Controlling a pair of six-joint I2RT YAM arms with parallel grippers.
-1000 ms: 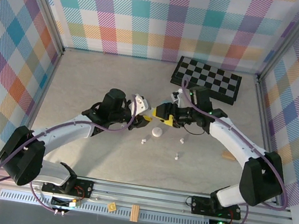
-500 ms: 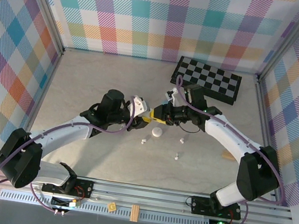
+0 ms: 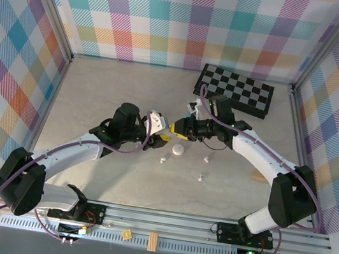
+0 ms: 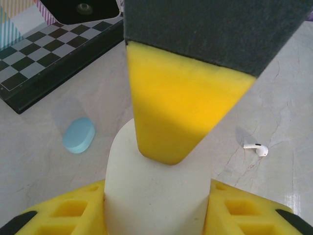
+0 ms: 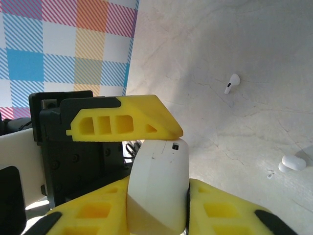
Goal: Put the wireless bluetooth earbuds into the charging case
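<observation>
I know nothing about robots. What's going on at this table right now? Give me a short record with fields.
Left gripper: closed on the white charging case
Right gripper: closed on the same case, from the opposite side
Loose earbuds: four small white ones lying on the table
Second white case: on the table beside the earbuds
Light blue case: on the table near the chessboard

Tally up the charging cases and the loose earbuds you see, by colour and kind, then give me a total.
white charging case: 2 (one held, one loose)
blue charging case: 1
white earbud: 4
Total: 7
</observation>
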